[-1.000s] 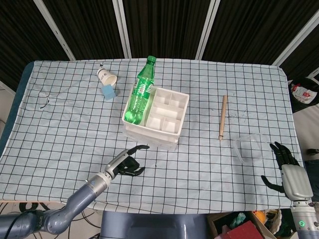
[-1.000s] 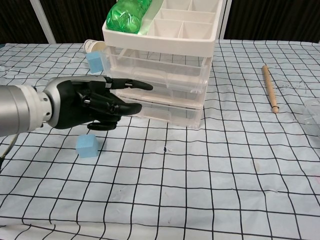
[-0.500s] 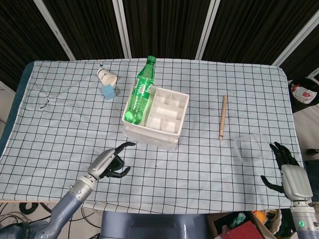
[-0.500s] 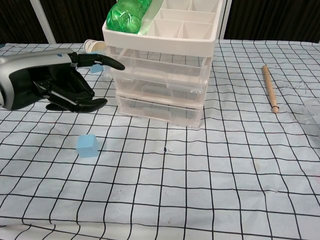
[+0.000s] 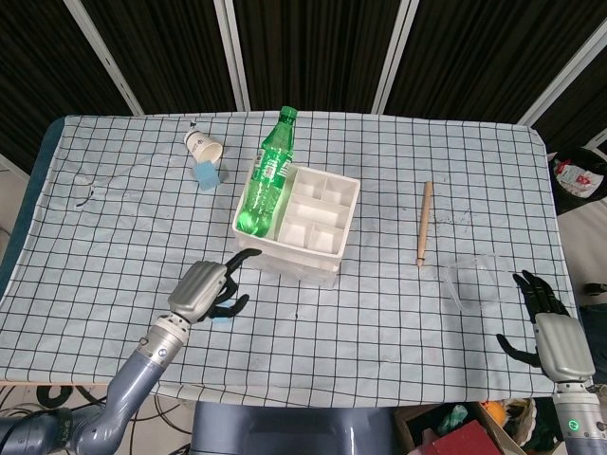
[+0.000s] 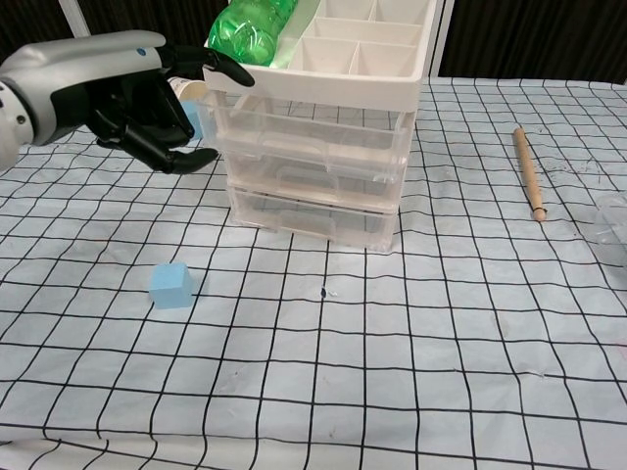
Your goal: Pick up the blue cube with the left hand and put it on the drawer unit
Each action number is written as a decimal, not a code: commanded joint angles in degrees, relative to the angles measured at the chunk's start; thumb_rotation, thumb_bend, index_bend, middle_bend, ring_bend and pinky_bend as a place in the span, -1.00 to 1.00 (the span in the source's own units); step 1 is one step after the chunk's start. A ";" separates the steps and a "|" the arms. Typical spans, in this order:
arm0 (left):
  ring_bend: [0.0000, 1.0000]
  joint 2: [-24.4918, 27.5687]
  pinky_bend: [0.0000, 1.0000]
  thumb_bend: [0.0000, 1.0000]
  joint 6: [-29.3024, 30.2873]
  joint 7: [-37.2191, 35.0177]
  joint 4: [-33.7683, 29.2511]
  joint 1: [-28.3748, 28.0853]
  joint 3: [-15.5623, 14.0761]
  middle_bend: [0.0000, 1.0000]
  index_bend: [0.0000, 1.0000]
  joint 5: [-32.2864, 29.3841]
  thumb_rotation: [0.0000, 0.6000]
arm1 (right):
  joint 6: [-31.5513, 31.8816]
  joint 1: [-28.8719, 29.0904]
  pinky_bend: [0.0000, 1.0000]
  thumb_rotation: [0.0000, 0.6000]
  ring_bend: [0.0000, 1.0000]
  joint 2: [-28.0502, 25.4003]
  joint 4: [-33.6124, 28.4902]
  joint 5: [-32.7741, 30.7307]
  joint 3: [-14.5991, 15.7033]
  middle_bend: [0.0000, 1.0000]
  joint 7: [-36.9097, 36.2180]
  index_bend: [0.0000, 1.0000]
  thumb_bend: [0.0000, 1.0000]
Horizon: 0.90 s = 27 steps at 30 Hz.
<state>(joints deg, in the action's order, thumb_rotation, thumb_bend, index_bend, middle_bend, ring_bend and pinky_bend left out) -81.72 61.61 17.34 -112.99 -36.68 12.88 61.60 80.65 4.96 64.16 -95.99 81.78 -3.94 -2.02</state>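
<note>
The blue cube (image 6: pixel 171 286) lies on the checked cloth in front of the drawer unit's left corner. In the head view my left hand mostly hides it. My left hand (image 6: pixel 137 93) (image 5: pixel 204 289) hovers well above the cube, beside the upper left of the drawer unit (image 6: pixel 313 147) (image 5: pixel 318 270). Its fingers are apart and it holds nothing. A green bottle (image 5: pixel 266 180) lies in the tray on top of the unit. My right hand (image 5: pixel 548 327) stays at the table's near right edge with fingers spread and nothing in it.
A paper cup (image 5: pixel 202 145) and a second light-blue block (image 5: pixel 208 175) sit behind the unit on the left. On the right lie a wooden stick (image 5: pixel 424 223) (image 6: pixel 529 174) and a clear plastic container (image 5: pixel 479 282).
My left hand has moved a short way at about the same height, still holding nothing. The cube and the right hand have not moved.
</note>
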 commanded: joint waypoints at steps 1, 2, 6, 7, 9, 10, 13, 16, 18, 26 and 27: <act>0.96 -1.29 0.90 -0.22 -0.40 3.27 0.69 -2.40 1.49 1.00 -0.63 -4.27 1.00 | -0.07 0.01 -0.61 1.00 -0.99 -0.02 0.00 -0.08 -0.02 -1.00 -0.08 -1.00 -0.58; 0.96 -1.46 0.90 -0.22 -0.41 3.87 0.75 -2.75 1.61 1.00 -0.61 -5.10 1.00 | -0.13 0.03 -0.61 1.00 -0.99 -0.03 -0.01 -0.10 -0.02 -1.00 -0.12 -1.00 -0.58; 0.96 -2.37 0.90 -0.22 -0.58 5.78 1.35 -4.34 2.14 1.00 -0.57 -8.72 1.00 | -0.22 0.05 -0.61 1.00 -0.99 -0.10 -0.06 -0.08 0.02 -1.00 -0.16 -1.00 -0.58; 0.96 -2.55 0.90 -0.22 -0.57 6.05 1.47 -4.62 2.23 1.00 -0.56 -9.35 1.00 | -0.23 0.05 -0.61 1.00 -0.99 -0.11 -0.07 -0.07 0.03 -1.00 -0.15 -1.00 -0.58; 0.96 -2.84 0.90 -0.22 -0.56 6.45 1.48 -5.08 2.37 1.00 -0.48 -10.59 1.00 | -0.22 0.05 -0.61 1.00 -0.99 -0.11 -0.09 -0.06 0.03 -1.00 -0.14 -1.00 -0.58; 0.96 -2.96 0.90 -0.22 -0.50 6.66 1.34 -5.35 2.44 1.00 -0.45 -11.40 1.00 | -0.20 0.05 -0.61 1.00 -0.99 -0.11 -0.08 -0.07 0.01 -1.00 -0.14 -1.00 -0.58; 0.96 -2.93 0.90 -0.22 -0.03 7.41 0.91 -5.79 2.33 1.00 -0.31 -12.39 1.00 | -0.23 0.04 -0.61 1.00 -0.99 -0.11 -0.06 -0.15 0.00 -1.00 -0.18 -1.00 -0.58; 0.96 -2.58 0.90 -0.22 0.46 7.41 0.05 -5.79 2.10 1.00 -0.22 -12.72 1.00 | -0.24 0.05 -0.61 1.00 -0.99 -0.13 -0.08 -0.16 -0.01 -1.00 -0.16 -1.00 -0.58; 0.96 -2.05 0.90 -0.22 0.56 7.32 -0.60 -5.66 1.80 1.00 -0.19 -12.87 1.00 | -0.20 0.04 -0.61 1.00 -0.99 -0.12 -0.09 -0.17 -0.03 -1.00 -0.17 -1.00 -0.58; 0.96 1.62 0.90 -0.22 0.21 6.79 -4.53 -4.84 -0.10 1.00 -0.19 -12.46 1.00 | -0.29 0.04 -0.61 1.00 -0.99 -0.14 -0.18 -0.30 -0.06 -1.00 -0.25 -1.00 -0.58; 0.96 2.28 0.90 -0.22 0.17 6.53 -5.35 -4.58 -0.50 1.00 -0.19 -12.25 1.00 | -0.29 0.05 -0.61 1.00 -0.99 -0.14 -0.17 -0.31 -0.06 -1.00 -0.21 -1.00 -0.58</act>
<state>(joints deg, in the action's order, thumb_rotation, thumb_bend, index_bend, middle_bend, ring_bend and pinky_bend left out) -80.18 61.88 24.21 -117.53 -41.61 12.91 49.06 80.36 5.00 64.03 -96.17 81.47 -4.00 -2.23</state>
